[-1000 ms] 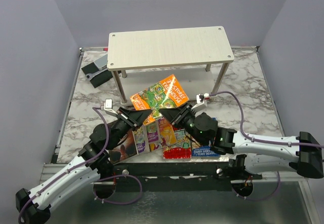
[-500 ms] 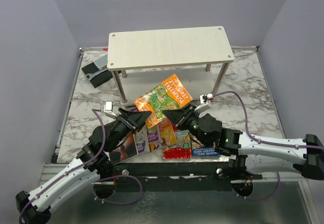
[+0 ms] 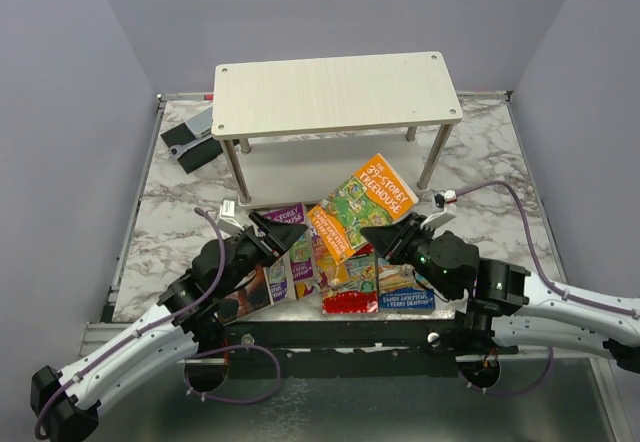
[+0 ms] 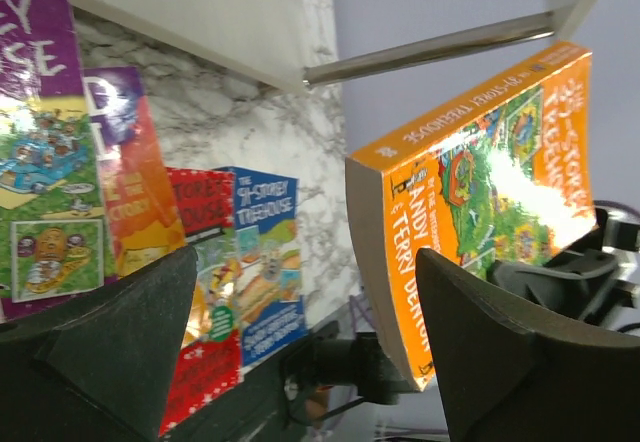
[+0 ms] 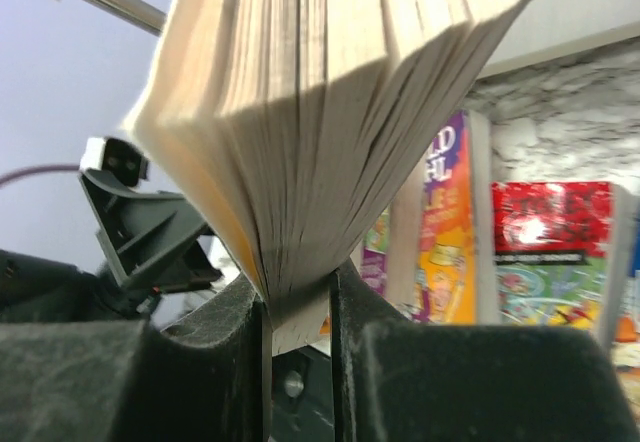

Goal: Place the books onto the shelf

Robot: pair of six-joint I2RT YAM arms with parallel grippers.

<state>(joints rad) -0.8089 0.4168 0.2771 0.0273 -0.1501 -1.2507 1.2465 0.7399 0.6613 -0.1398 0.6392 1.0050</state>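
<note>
Showing the overhead view with both wrist views, read near to far.

**Lower left of the overhead frame:** left tool (image 3: 283, 232), spread wide and gripping nothing. The left wrist view confirms the open gap.

**Lower right:** right tool (image 3: 385, 234), clenched on the bottom edge of one orange 39-Storey Treehouse paperback (image 3: 362, 205). The book is raised off the bench and tilted. In the right wrist view its pages fan out above the fingers (image 5: 230, 347).

**Lower centre, at the near edge of the marble bench (image 3: 480, 162):** the loose paperbacks (image 3: 350, 300), lying flat and overlapping. Purple, orange, red and blue covers can be told apart, at least five in all. The overlap prevents an exact count.

**Centre to upper centre:** one two-tier shelf (image 3: 335, 92), pale boards on silver legs, with no book visible on either board.

**Upper left:** one flat grey-black device (image 3: 190, 142).

**Progress, as judged:** early. One book is lifted in front of the shelf and none is placed, so the held book and all those on the bench remain.
</note>
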